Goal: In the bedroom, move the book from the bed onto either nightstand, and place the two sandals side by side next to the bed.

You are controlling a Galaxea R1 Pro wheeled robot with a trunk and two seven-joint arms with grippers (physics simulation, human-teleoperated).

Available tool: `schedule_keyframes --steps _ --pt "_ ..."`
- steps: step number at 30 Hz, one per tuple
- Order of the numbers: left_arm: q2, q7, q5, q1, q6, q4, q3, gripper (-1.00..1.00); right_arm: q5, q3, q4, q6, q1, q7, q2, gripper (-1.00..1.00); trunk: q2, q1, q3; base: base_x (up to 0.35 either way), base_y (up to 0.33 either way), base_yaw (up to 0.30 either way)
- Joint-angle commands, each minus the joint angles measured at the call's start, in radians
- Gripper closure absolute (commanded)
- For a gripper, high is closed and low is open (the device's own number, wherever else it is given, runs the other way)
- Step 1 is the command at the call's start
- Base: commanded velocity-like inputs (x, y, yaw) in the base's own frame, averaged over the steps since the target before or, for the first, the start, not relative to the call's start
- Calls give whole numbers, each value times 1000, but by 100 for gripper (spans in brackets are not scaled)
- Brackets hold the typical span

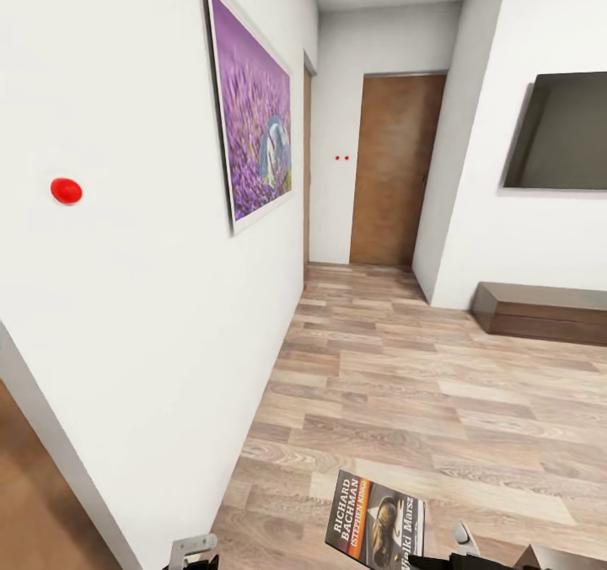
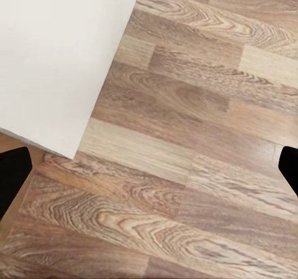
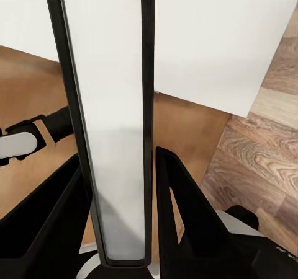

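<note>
The right gripper [image 3: 118, 186] is clamped on the book [image 1: 377, 519], its fingers pinching the page edge so the paperback stands upright ahead of the robot, cover facing up toward its head, probably to keep it secure while rolling. The left gripper [image 2: 149, 167] hangs spread and empty over the plank floor [image 2: 186, 136], beside a white wall [image 2: 56, 56]. Neither bed nor nightstand is near either hand.

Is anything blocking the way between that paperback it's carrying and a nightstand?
Hard to say: no nightstand is in sight. The dark Richard Bachman paperback sits clamped in the right gripper, with bare wood-plank floor ahead, a white wall alongside.
</note>
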Motion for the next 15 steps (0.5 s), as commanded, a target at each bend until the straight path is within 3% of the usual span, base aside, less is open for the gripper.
schedule_keyframes --steps 1,8,15 --pt "0 1 8 -1 -4 1 -9 -100 -11 8 0 11 -1 2 -1 100 -1 0 -1 82 7 0" --pt "0 1 8 -1 -4 2 -9 -100 -11 8 0 11 -1 2 -1 100 -1 0 -1 197 -42 0" --pt "0 1 8 -1 -4 2 -9 -100 -11 8 0 11 -1 2 -1 100 -1 0 -1 34 -7 0"
